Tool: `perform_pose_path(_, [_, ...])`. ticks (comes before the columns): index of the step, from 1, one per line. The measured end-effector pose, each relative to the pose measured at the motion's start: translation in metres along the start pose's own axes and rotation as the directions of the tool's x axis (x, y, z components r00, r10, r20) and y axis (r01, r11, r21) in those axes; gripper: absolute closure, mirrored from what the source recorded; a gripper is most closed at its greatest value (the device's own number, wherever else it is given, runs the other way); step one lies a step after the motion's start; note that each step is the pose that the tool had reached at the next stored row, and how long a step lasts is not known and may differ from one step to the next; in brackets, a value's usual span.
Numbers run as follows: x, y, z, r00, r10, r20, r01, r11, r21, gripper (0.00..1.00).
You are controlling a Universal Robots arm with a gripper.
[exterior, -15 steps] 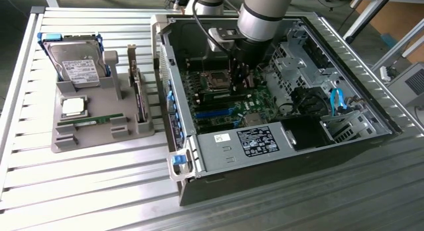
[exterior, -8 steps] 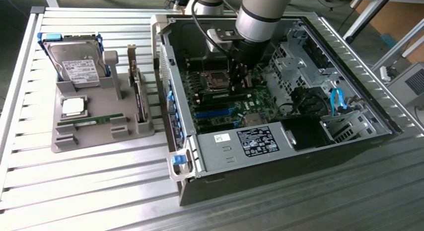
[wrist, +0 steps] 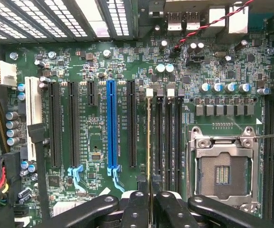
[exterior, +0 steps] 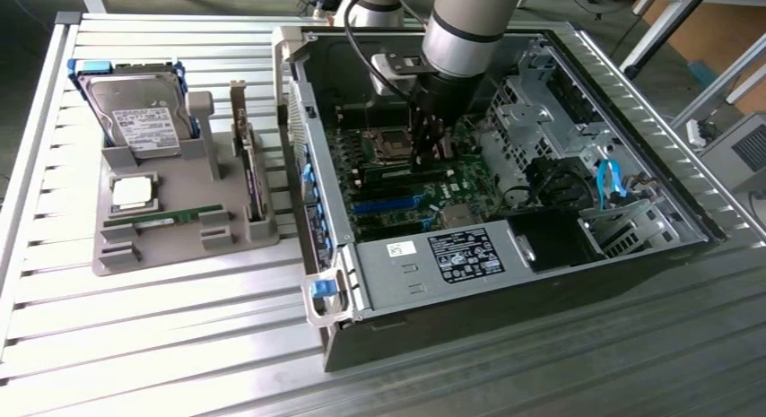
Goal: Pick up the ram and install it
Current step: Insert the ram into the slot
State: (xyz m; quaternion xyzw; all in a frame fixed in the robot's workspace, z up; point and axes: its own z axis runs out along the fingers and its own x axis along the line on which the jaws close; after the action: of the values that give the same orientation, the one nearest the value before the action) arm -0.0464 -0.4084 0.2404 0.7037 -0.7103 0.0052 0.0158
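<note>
One open computer case (exterior: 503, 332), one gray tray (exterior: 168, 251), one hard drive (exterior: 142, 112), one square chip (exterior: 132, 193), one upright card (exterior: 248, 157), and two green sticks: the ram (wrist: 148, 142) and a spare (exterior: 168, 219).

Ram (wrist: 148, 142): seen edge-on in the wrist view as a thin, straight line, yellowish-green along its top edge. Its faces and chips were not visible. It stood upright on its long edge, parallel with the black memory slots (wrist: 167, 137) and lined up with the outermost one, on the side away from the CPU socket (wrist: 222, 166). It was clamped between the fingers of the gripper (wrist: 148, 202). Seated or just above the slot: could not tell. In the exterior view it sat slightly above frame centre, masked by the fingers.
</note>
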Motion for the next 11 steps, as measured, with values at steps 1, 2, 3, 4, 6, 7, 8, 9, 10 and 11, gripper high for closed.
perform_pose_path(1, [-0.0001, 0.0001, 0.0012, 1.0, 0.0, 0.0001, 0.0, 1.0, 0.0, 0.87])
perform_pose_path(2, [0.0, 0.0001, 0.0021, 1.0, 0.0, 0.0, 0.0, 1.0, 0.0, 0.87])
perform_pose_path(3, [-0.0001, 0.0001, 0.0033, 1.0, 0.0, -0.0001, 0.0, 1.0, -0.0001, 0.87])
perform_pose_path(4, [-0.0001, 0.0, 0.0035, 1.0, 0.0, 0.0, 0.0, 1.0, 0.0, 0.87])
perform_pose_path(6, [-0.0001, 0.0, 0.0047, 1.0, 0.0, 0.0, 0.0, 1.0, 0.0, 0.87])
perform_pose_path(7, [-0.0002, 0.0, 0.0053, 1.0, 0.0, 0.0, 0.0, 1.0, 0.0, 0.87])
perform_pose_path(8, [-0.0002, 0.0, 0.0056, 1.0, 0.0, 0.0, 0.0, 1.0, 0.0, 0.87])
perform_pose_path(9, [-0.0002, 0.0, 0.006, 1.0, 0.0, 0.0001, 0.0, 1.0, 0.0, 0.87])
perform_pose_path(10, [-0.0002, 0.0, 0.0065, 1.0, 0.0, 0.0, 0.0, 1.0, 0.0, 0.87])
perform_pose_path(11, [-0.0002, 0.0, 0.0075, 1.0, 0.0, 0.0001, 0.0, 1.0, 0.0, 0.87])
